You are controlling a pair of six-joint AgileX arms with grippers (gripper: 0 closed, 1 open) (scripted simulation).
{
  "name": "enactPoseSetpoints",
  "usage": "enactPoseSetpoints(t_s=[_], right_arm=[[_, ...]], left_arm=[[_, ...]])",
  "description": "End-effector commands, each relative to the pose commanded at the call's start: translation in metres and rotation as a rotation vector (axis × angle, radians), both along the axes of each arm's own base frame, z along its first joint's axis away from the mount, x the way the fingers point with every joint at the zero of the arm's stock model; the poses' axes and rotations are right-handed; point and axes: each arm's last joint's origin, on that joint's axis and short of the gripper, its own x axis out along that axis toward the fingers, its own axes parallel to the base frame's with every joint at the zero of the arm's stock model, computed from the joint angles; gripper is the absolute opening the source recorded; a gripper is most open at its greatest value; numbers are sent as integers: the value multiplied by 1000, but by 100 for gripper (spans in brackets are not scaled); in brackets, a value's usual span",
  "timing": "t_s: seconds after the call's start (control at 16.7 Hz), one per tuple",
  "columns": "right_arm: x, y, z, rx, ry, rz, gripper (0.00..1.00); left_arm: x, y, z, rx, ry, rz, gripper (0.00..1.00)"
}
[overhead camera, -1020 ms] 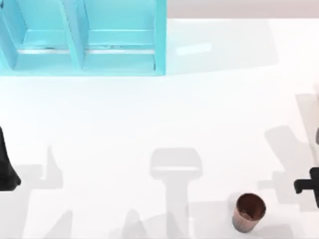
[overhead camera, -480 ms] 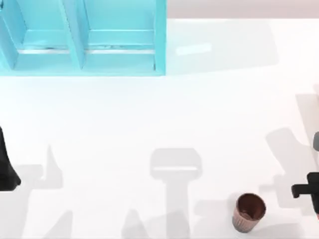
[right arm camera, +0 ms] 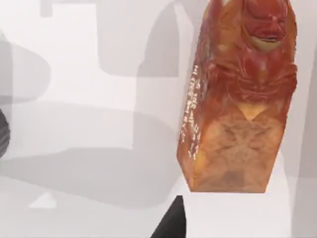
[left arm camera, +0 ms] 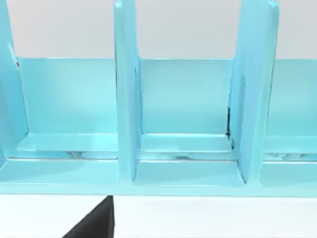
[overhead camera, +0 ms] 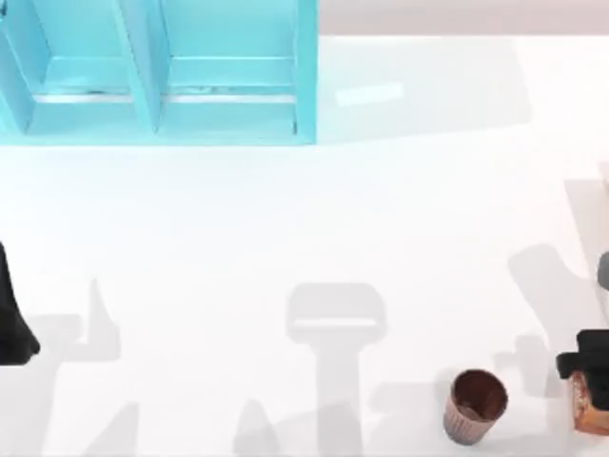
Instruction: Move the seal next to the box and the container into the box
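The right gripper (overhead camera: pixel 590 367) hovers above the seal (overhead camera: pixel 588 405) at the table's (overhead camera: pixel 285 219) near right edge, beside the container (overhead camera: pixel 474 406); whether its jaws are open cannot be told. A clean grasp means descending centred, squeezing the block's 2 flat sides.

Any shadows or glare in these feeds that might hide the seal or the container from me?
Top view: soft grey arm shadows cross the table near the container and the seal, yet both stay readable. Right wrist view: shadow bands lie behind the seal, no glare. Left wrist view: the box is evenly lit.
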Motion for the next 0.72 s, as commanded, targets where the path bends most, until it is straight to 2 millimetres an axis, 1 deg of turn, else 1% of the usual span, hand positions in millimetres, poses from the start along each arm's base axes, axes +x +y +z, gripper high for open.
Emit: enactPoseSetpoints(t_s=[0.12,0.18,0.72], right_arm=[[0,0,0,0,0,0,98],[0,0,0,0,0,0,100],[0,0,1,0,0,0,100]], left_arm=[[0,0,0,0,0,0,100],[0,0,0,0,0,0,100],[0,0,0,0,0,0,100]])
